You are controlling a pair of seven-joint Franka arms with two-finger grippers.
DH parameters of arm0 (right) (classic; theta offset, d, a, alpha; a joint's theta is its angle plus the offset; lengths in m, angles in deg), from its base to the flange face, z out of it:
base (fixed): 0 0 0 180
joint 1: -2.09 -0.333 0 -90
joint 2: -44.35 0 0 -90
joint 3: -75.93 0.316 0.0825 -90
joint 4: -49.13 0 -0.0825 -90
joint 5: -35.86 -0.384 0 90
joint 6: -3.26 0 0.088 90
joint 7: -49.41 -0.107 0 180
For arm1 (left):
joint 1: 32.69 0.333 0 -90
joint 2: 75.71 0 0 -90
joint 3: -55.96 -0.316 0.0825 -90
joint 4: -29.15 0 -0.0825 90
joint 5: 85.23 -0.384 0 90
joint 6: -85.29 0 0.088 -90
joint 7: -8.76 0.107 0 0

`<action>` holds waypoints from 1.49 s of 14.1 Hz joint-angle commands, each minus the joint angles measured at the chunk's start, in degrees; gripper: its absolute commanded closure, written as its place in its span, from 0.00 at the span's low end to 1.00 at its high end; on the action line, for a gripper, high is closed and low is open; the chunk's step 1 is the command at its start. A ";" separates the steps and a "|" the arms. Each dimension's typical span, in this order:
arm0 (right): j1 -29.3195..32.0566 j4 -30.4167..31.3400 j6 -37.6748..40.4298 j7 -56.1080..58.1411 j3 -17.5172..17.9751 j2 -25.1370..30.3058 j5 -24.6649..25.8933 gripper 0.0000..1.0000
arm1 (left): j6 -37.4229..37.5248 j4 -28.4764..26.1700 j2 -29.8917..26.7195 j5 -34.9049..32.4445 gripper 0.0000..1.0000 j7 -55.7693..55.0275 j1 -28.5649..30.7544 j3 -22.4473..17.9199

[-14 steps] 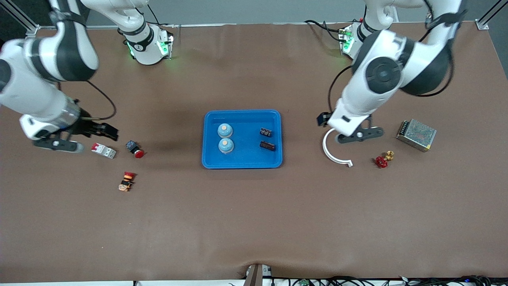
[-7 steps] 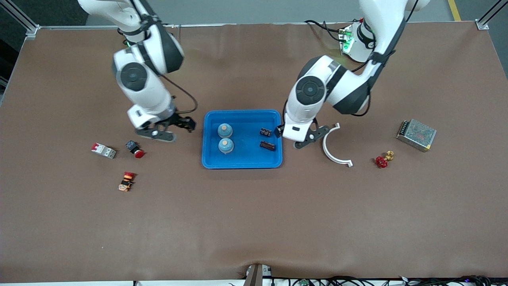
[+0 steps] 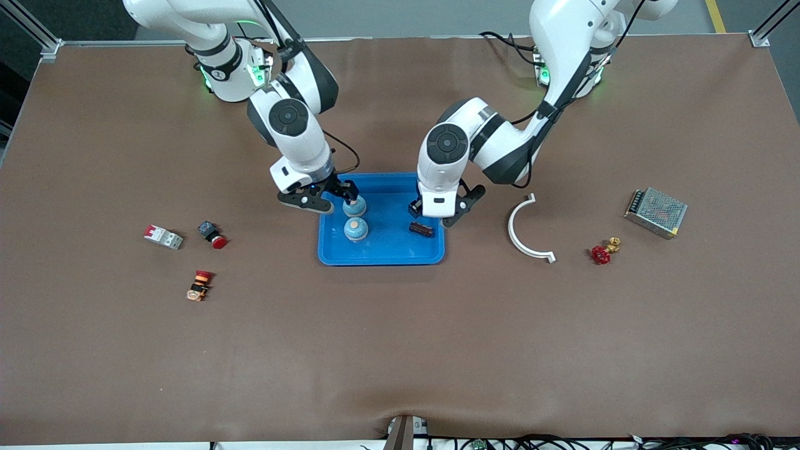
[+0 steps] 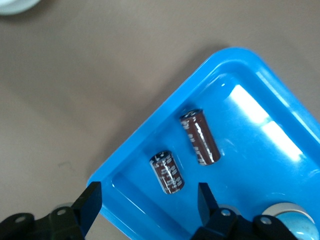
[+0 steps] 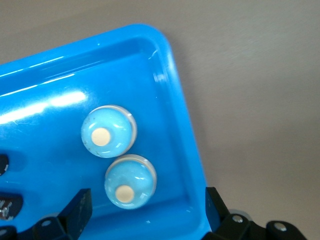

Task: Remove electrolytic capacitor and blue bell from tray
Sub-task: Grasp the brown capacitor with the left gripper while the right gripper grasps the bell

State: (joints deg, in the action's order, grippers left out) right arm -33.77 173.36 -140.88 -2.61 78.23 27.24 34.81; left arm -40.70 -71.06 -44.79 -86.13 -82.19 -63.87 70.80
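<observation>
Two grippers that stood out at the ends of the table a second ago now hang over the blue tray (image 3: 381,256). The right gripper (image 3: 331,197) has come in from beside the red-and-white breaker (image 3: 162,237) and is over the tray's edge at the right arm's end, just above the farther bell (image 3: 354,205). In the right wrist view its fingers (image 5: 80,212) stand wide, with both bells and the tray rim between them, gripping nothing. The left gripper (image 3: 447,209) has left the white curved strip (image 3: 527,235) and is over the tray's other end, above the farther capacitor (image 4: 168,172). Its fingers (image 4: 90,205) are spread on either side of that capacitor without touching it — though less wide than before.

Nothing on the table has shifted. The tray is glossy moulded plastic with rounded corners and a raised rim; light glares on its floor. In it sit two pale blue domed bells, each with a tan button on top, the nearer bell (image 3: 355,229) close beside the farther one. Two dark brown cylinders with pale lettering lie on their sides: the nearer capacitor (image 3: 421,229) and its shorter-looking mate.

Outside the tray lie a metal mesh box (image 3: 655,212), a red valve (image 3: 604,252), and a red push button (image 3: 212,234) (image 3: 199,285) on the brown matte cover.
</observation>
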 commanded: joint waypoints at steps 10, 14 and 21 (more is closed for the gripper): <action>-5.37 -0.57 -7.83 -4.67 -1.07 -7.94 0.35 0.00 | -8.83 0.81 8.01 -0.51 0.41 -7.40 -2.75 -0.43; -5.02 -0.92 -8.71 -4.59 -1.16 -9.09 0.87 0.41 | -10.60 0.72 9.16 -1.65 0.52 -7.67 -2.92 -0.43; -4.05 -2.33 -6.00 -3.53 -1.16 -8.04 0.79 1.00 | -3.59 1.07 2.94 -6.39 1.00 -8.02 -2.84 -0.78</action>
State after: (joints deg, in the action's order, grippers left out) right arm -38.34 172.36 -148.91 -6.20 76.88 18.60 34.94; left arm -48.71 -69.56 -36.98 -90.32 -89.05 -66.52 70.62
